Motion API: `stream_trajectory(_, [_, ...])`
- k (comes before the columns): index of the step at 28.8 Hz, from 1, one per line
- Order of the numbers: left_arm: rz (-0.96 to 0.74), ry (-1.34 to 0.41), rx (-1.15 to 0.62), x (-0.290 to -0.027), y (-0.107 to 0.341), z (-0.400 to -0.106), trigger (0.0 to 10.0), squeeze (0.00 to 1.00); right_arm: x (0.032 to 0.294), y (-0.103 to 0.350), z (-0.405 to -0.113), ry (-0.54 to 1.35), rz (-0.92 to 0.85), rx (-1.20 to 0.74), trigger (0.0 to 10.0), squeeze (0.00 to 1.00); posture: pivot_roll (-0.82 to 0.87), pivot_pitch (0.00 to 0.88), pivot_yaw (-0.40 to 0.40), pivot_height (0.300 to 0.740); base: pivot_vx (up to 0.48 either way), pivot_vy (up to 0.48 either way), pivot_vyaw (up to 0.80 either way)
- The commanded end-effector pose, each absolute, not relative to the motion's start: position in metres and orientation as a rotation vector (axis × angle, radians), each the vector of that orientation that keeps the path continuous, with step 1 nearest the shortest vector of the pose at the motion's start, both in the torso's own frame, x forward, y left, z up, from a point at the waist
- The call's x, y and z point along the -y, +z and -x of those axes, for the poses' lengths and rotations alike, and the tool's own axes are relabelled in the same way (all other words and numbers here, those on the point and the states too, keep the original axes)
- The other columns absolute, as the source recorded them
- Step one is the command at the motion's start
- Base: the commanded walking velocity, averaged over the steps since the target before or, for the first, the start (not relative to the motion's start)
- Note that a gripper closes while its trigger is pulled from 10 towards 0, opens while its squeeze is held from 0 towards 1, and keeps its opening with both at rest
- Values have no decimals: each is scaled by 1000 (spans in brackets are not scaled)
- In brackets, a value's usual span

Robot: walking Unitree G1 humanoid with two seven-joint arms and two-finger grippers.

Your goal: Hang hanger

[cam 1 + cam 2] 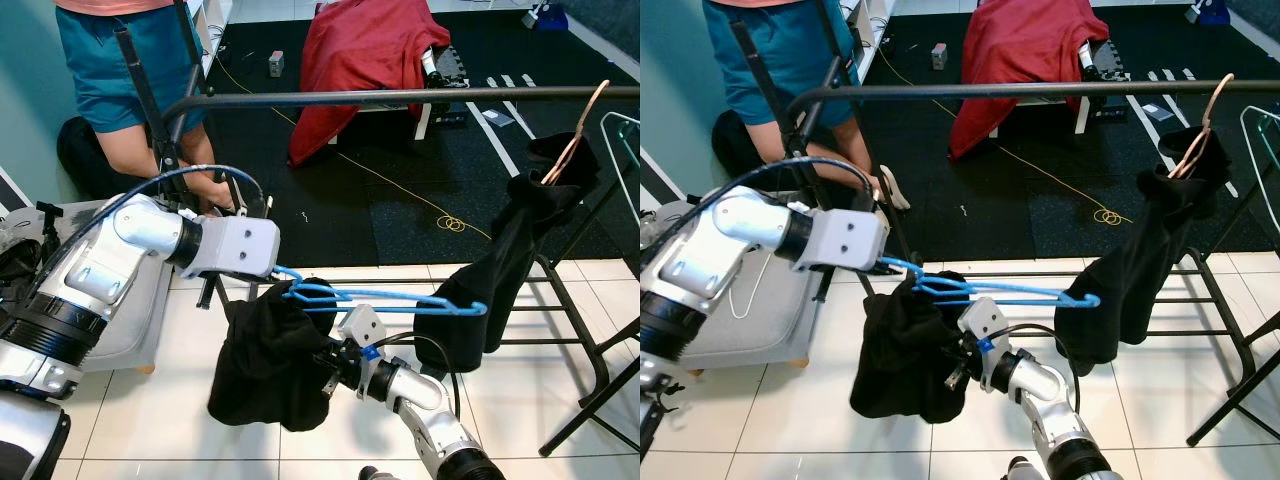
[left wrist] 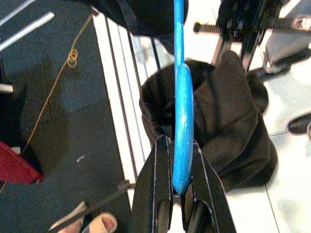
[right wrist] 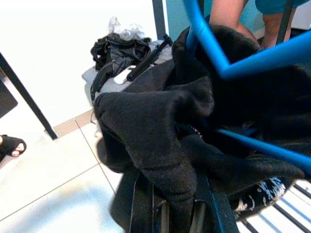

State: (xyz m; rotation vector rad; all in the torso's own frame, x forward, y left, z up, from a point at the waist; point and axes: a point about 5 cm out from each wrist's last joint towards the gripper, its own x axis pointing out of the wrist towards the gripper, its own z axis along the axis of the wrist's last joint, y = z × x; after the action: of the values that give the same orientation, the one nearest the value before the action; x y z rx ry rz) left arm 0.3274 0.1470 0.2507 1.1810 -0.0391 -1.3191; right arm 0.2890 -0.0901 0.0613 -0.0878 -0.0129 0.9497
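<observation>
The blue hanger point(image 1: 385, 298) lies nearly level in the lower middle of the left eye view, well below the black rail point(image 1: 400, 97) that crosses the upper part of the frame. A black garment point(image 1: 270, 360) is draped over it, bunched in a heavy lump at its left end. The left pincer point(image 2: 177, 167) comes in from the left and is clamped on the hanger's hook end; in the left wrist view its two black fingers point(image 2: 155, 189) press either side of the blue plastic. The right pincer point(image 3: 170, 213) reaches up from the bottom centre into the bunched cloth; in the right wrist view its fingers have a thick fold of the garment between them, though how tightly they grip it is hard to judge through the fabric. At the rail's right end a pale hanger point(image 1: 580, 130) sticks up from more dark cloth. Behind the rail, a red cloth point(image 1: 360, 60) covers something on the black mat point(image 1: 400, 190) at upper centre. A person point(image 1: 130, 70) in teal shorts stands at upper left. White floor tiles point(image 1: 150, 420) fill the bottom of the frame, and a yellow cord point(image 1: 400, 190) runs across the mat.
</observation>
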Motion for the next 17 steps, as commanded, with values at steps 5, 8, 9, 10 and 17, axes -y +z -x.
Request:
stream_trajectory(5, [-1235,-1303,-43,-160,247,-329,0,0,81,65,-291,962,81,46,10000,0,-15,143,69,740,0,0,0])
stream_trajectory(8, [-1228,-1302,-57,-161,244,-328,0,0,81,65,-291,955,73,47,10000,0,-17,139,71,740,0,0,0])
stream_trajectory(9, [-1220,-1302,-69,-162,242,-328,0,0,81,65,-291,947,66,50,10000,0,-18,144,73,740,0,0,0])
stream_trajectory(10, [-1217,-1303,-81,-164,240,-327,0,0,82,65,-291,940,57,51,10000,0,-19,132,73,740,0,0,0])
stream_trajectory(17, [-1253,-1298,-154,-171,238,-329,0,0,86,65,-293,913,51,63,10000,0,-10,135,69,740,0,0,0])
